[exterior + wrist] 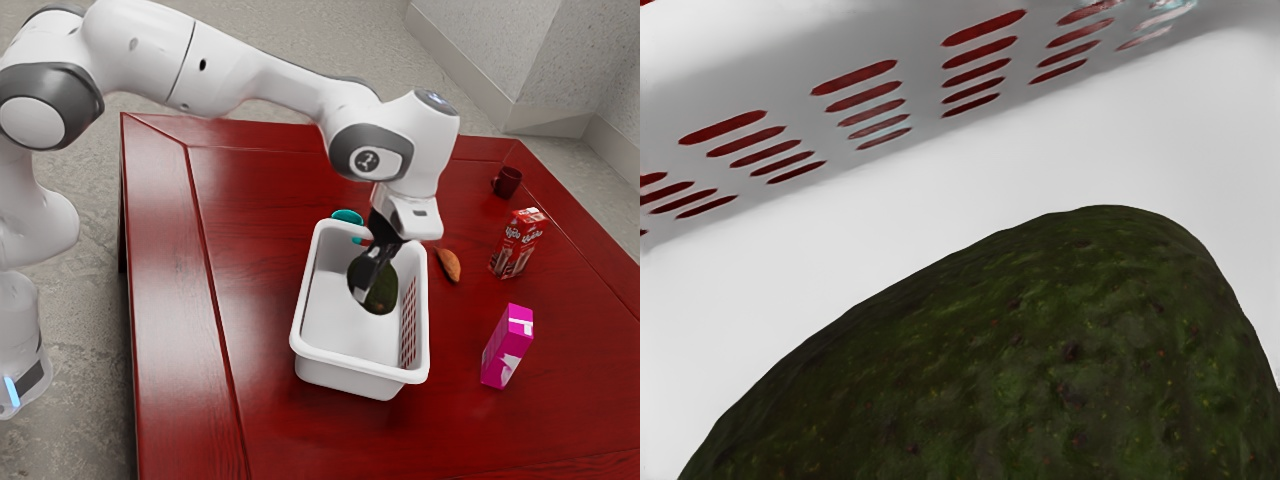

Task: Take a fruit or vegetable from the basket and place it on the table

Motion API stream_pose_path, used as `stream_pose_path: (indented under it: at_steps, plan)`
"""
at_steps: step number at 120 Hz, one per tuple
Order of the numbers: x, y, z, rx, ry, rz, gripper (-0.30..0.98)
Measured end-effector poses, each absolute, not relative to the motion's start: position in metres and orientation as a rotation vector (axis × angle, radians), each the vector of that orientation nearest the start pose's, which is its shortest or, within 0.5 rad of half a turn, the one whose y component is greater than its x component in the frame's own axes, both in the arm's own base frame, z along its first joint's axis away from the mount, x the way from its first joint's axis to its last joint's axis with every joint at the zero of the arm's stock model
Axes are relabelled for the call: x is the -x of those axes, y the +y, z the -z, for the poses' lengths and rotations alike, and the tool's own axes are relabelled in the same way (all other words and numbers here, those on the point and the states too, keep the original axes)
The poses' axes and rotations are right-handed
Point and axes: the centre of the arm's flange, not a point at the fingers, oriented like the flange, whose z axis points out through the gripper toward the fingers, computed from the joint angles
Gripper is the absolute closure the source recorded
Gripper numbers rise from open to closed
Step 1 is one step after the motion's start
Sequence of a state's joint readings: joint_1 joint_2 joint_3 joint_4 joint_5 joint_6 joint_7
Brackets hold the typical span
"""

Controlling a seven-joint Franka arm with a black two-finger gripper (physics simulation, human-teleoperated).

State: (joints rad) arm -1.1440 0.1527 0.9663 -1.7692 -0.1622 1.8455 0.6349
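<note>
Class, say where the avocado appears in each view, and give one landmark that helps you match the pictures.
Exterior view: the avocado is inside the basket, just right of and below the picture's centre.
Wrist view: the avocado looms large along the lower edge.
Shared landmark: the basket's slotted wall, also at the basket's right in the exterior view.

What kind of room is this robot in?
Maybe a dining room, though it's hard to be sure. It has a big shiny red table, a dark red mug on it, and a gray floor.
</note>
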Motion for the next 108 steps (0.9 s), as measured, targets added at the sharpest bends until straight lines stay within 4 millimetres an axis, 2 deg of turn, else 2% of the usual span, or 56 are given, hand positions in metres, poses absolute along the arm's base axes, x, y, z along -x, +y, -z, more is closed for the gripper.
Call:
stream_pose_path:
  at_steps: [18, 40, 58, 65, 76, 85, 100, 108]
  plan:
    - [-0.572, -0.141, -0.520, 2.929, 1.204, 0.003, 0.12]
    - [-0.574, -0.143, -0.556, 2.894, 1.214, 0.049, 0.11]
    - [-0.578, -0.141, -0.592, 2.862, 1.203, 0.127, 0.12]
    - [-0.580, -0.135, -0.613, 2.851, 1.183, 0.180, 0.12]
    - [-0.584, -0.122, -0.641, 2.841, 1.132, 0.262, 0.11]
    - [-0.587, -0.108, -0.654, 2.838, 1.083, 0.318, 0.11]
    - [-0.593, -0.060, -0.680, 2.842, 0.943, 0.410, 0.11]
    - [-0.594, -0.038, -0.687, 2.845, 0.883, 0.433, 0.10]
